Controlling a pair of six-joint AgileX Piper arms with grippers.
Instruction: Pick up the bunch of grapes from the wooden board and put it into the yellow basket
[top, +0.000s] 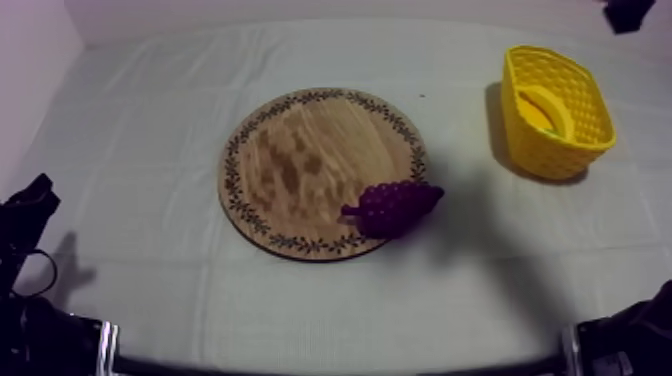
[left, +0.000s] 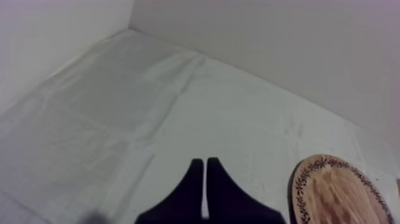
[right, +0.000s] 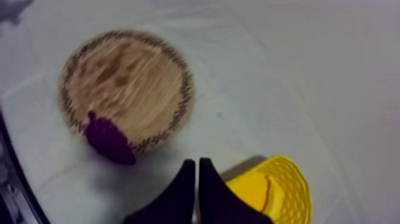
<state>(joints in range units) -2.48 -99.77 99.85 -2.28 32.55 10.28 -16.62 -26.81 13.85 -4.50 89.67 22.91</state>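
The purple bunch of grapes (top: 392, 207) lies on the near right rim of the round wooden board (top: 322, 170), partly hanging over onto the cloth. The yellow basket (top: 553, 112) stands at the far right. My right gripper (right: 197, 167) is shut on nothing and hovers high at the far right, well apart from the grapes (right: 109, 140). My left gripper (left: 204, 164) is shut and empty, low at the table's left side (top: 30, 205), with the board's edge (left: 339, 193) off to its side.
Something yellow (top: 545, 108) lies inside the basket; I cannot tell its kind. A black arm part (top: 630, 12) shows at the far right corner. Bare cloth (top: 150, 150) stretches left of the board and between board and basket.
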